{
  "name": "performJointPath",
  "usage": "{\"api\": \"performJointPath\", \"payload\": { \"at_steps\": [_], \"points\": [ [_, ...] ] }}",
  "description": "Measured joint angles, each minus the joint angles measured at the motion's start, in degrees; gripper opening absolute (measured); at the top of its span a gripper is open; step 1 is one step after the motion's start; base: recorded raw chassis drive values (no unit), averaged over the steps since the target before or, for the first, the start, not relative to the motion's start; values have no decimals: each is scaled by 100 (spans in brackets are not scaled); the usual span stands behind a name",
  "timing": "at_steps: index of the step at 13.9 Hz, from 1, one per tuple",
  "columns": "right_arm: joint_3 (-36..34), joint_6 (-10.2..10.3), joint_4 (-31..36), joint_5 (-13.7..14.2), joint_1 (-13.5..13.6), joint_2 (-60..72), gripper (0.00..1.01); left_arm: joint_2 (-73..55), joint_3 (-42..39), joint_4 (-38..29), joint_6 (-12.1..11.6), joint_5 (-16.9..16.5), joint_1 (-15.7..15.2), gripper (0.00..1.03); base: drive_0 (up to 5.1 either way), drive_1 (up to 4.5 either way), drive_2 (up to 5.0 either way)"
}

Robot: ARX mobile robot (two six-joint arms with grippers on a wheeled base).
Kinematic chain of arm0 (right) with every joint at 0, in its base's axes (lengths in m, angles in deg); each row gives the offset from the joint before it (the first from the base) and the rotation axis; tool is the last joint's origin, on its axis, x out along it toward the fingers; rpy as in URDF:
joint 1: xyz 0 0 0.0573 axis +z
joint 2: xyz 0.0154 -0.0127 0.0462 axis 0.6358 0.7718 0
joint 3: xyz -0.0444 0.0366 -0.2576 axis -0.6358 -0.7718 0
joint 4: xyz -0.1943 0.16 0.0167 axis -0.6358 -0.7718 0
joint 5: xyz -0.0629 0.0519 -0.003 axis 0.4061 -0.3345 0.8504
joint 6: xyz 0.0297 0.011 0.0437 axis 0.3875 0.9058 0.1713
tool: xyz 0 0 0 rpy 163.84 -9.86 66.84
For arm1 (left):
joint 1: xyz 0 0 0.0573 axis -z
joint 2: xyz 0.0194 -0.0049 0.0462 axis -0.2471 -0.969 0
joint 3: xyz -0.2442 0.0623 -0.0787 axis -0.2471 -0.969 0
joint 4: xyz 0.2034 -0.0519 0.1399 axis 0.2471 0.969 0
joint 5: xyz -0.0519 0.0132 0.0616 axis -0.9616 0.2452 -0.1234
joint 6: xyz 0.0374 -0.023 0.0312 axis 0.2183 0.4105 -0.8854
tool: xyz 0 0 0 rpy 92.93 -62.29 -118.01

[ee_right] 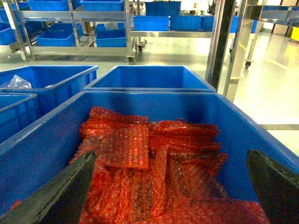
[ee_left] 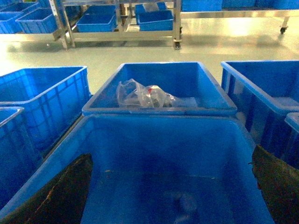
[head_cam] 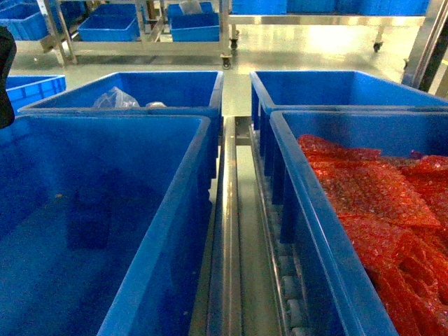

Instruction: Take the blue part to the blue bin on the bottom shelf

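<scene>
We're at the pre-grasp stage; a dark blue part is visible in the near-left blue bin, but nothing is picked yet. Left gripper [ee_left: 170, 186] hangs over the near-left blue bin [head_cam: 175, 210] with its fingers [ee_left: 60, 196] spread wide and nothing between them; right gripper [ee_right: 170, 186] sits over the crate of red plastic bags [ee_right: 140, 163], likewise spread and empty. Blue bin's floor looks bare apart from the dark blue part. Crate behind it [ee_left: 159, 74] holds a clear plastic bag [ee_left: 140, 95] with something small inside; too blurred to call. Roller rail [head_cam: 238, 231] runs between the two near crates. Next move, as we judge it: a grasp of the part, then the drop into the blue bin on the bottom shelf.
</scene>
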Motion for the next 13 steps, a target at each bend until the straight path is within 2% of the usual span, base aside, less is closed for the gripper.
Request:
{"api": "performJointPath", "payload": {
  "at_steps": [2, 3, 4, 5, 9, 10, 13],
  "points": [
    [0, 0, 0, 0, 0, 0, 98, -96, -17, -42, -81, -35, -28, 97, 0, 0, 0],
    [0, 0, -2, -2, 0, 0, 98, 2, -306, -782, -105, -573, -225, 85, 0, 0, 0],
    [0, 2, 0, 0, 0, 0, 98, 334, -638, -903, -105, -903, -479, 73, 0, 0, 0],
    [0, 0, 0, -2, 0, 0, 98, 645, -946, -835, -105, -1139, -767, 58, 0, 0, 0],
    [0, 0, 0, -2, 0, 0, 98, 1652, -1565, -450, -105, -1856, -1440, 5, 0, 0, 0],
    [0, 0, 0, 0, 0, 0, 98, 1869, -1665, -315, -109, -1980, -1561, 2, 0, 0, 0],
    [0, 0, -2, 0, 0, 0, 98, 2374, -1851, -2, -111, -2229, -1786, 2, 0, 0, 0]
  ]
}}
